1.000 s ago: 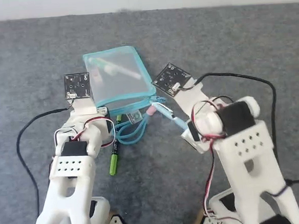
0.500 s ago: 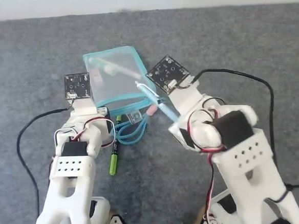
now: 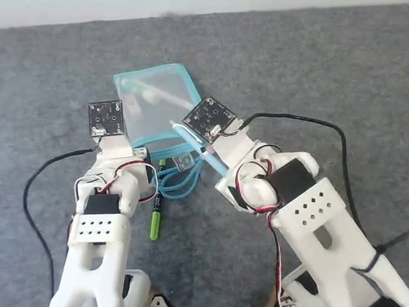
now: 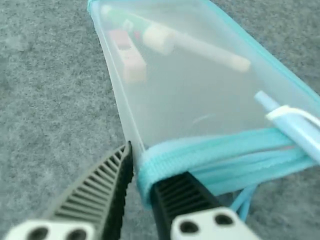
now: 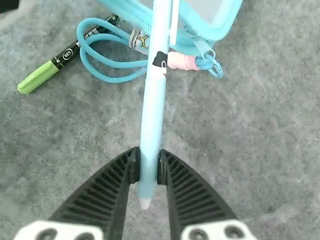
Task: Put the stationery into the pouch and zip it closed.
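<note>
A translucent teal pouch [image 3: 160, 104] lies on the grey mat, with a marker and an eraser inside [image 4: 150, 40]. My left gripper [image 4: 137, 177] is shut on the pouch's zipper edge [image 4: 165, 160] at its near corner. My right gripper [image 5: 147, 167] is shut on a light blue pen [image 5: 155, 100], whose far end is over the top of the pouch, outside it. The pen's tip is in plain view above the pouch wall [image 4: 287, 120]. A green-capped black marker [image 3: 156, 209] lies on the mat between the arms, next to the pouch's blue lanyard loop [image 3: 178, 183].
A pink zipper pull [image 5: 182, 61] and a small tag [image 5: 137, 39] hang at the pouch's open end. Both arm bases stand at the near edge of the mat [image 3: 367, 65], with black cables running to each side.
My right gripper has swung leftward toward the pouch with the blue pen, and the pen's far end is over the pouch, not yet in its mouth. The left arm has kept still.
</note>
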